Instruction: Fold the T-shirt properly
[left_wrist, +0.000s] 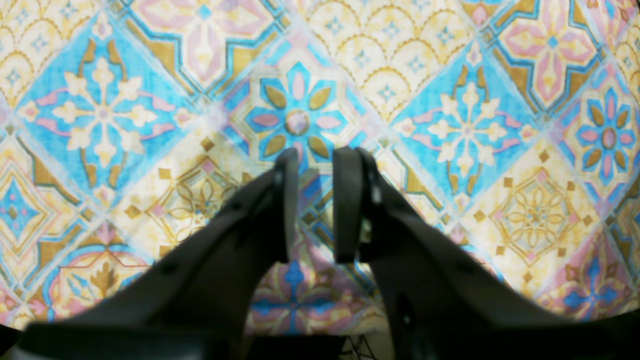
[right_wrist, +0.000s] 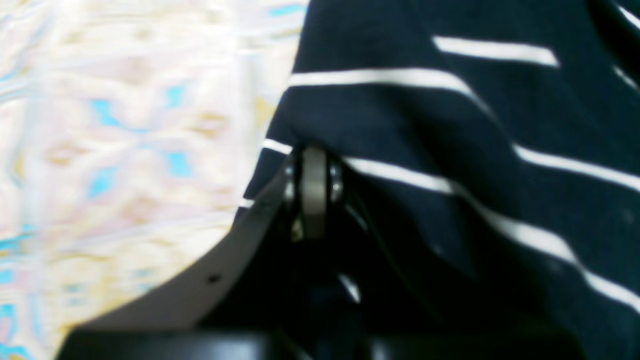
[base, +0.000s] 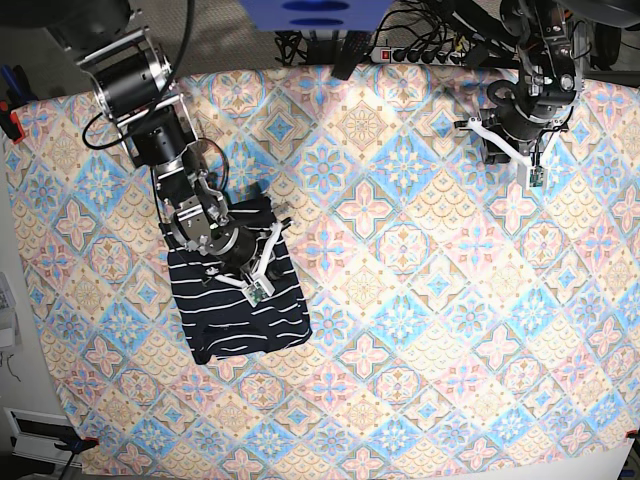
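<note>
While folded: T-shirt (base: 245, 320) on cloth (base: 420, 300)

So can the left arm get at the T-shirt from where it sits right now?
Probably not without a long move. The left gripper hangs slightly open over bare tablecloth at the far corner, while the T-shirt lies across the table under the right gripper, which only presses on it. Nothing lies between.

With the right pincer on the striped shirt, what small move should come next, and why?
Probably nudge the folded shirt a little, then lift away. The right pincer presses, shut and empty, on the dark navy white-striped fabric T-shirt, already bunched compact on the pastel tile-patterned cloth; the left pincer hangs empty, far off.
</note>
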